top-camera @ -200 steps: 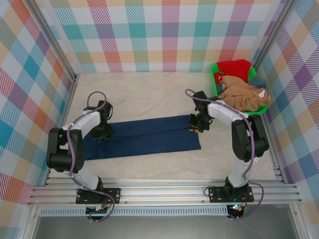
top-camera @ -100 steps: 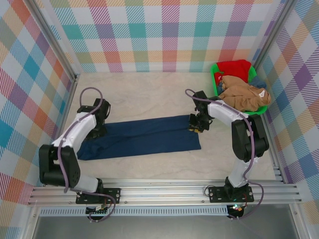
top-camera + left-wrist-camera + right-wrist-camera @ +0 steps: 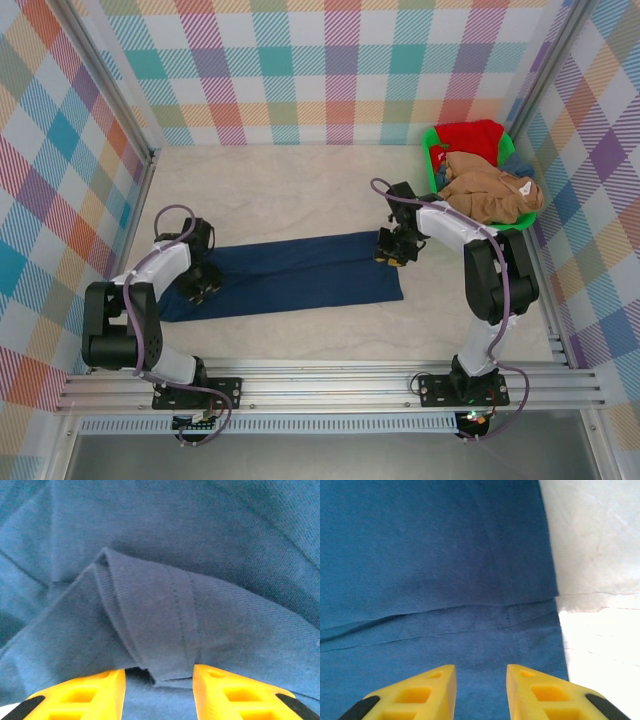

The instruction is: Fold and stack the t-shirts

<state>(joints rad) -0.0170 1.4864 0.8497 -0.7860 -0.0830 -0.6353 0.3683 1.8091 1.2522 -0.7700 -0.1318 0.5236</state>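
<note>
Pale marbled bench [image 3: 300, 195] lies before you, closed in by walls of coloured plaid cloth [image 3: 300, 70]. On it you have the dark navy cloth t-shirt [image 3: 290, 275], folded into one long flat strip that runs from left to right across the middle of the bench, a little nearer to the arms than to the back wall.

Your left tool [image 3: 203, 285] is down on the left end of this strip. In the left wrist view its yellow fingers [image 3: 85, 697] stand apart, and a thick folded hem of the navy shirt [image 3: 165, 630] comes in between them and meets the finger on the right of the picture. Whether the tool [image 3: 159, 690] really presses this fold, you cannot tell from here.

Your right tool [image 3: 391, 252] sits at the right end of the strip, near its far corner. In the right wrist view the tool [image 3: 481, 690] is partly open, with a narrow gap. It holds nothing; the navy cloth [image 3: 435, 565] lies flat under it, and the shirt's edge and bare bench [image 3: 595, 570] are just to the right.

At the far right corner stands a bright green plastic basket [image 3: 430, 152]. Inside it lie a red t-shirt [image 3: 470, 135] toward the back and a crumpled tan-brown t-shirt [image 3: 490, 192] toward the front.
</note>
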